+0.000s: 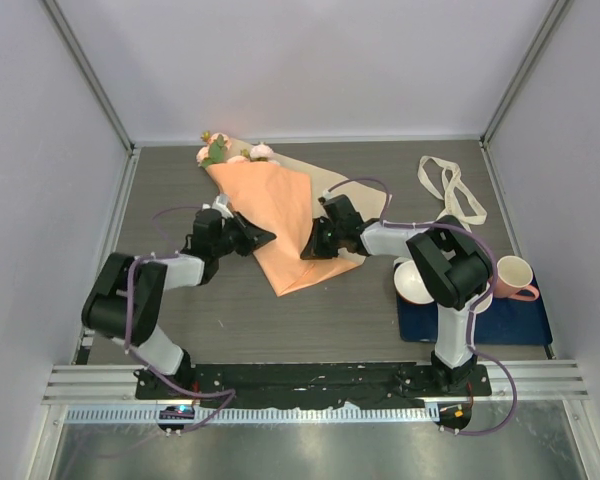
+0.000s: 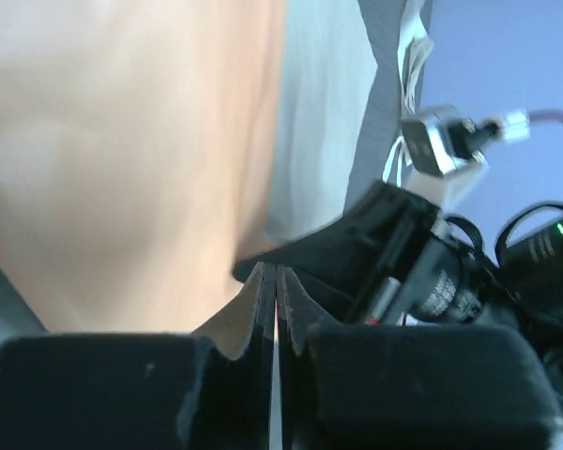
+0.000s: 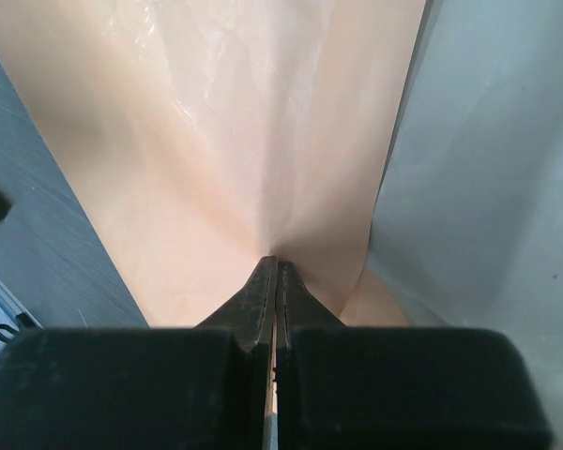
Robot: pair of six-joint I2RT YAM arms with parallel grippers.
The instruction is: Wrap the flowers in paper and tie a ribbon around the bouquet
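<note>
Top external view: the paper [image 1: 280, 215] lies at the middle of the grey worktop [image 1: 360, 320], its salmon-orange face folded up over the stems and a pale tan corner showing on the far right side. The flowers [image 1: 216, 152], pink blooms with green leaves, stick out of its far left end. The left fingers [image 1: 262, 238] are in the air above the fold, just inside its left edge. The right fingers [image 1: 310, 250] meet its right edge, near the narrow near end. The ribbon [image 1: 472, 212] lies loosely looped on the worktop to the far right, well apart from the paper. Nearer, at right, a dark blue mat [image 1: 510, 322] carries a white bowl [image 1: 413, 283] and a pink mug [image 1: 513, 275]. Left wrist view: the fingers are drawn together to a hairline slit above the paper, and whether any sheet is caught between them cannot be told. Right wrist view: the fingers are pressed fully together, pinching the paper, with creases in the sheet running into their tips.
</note>
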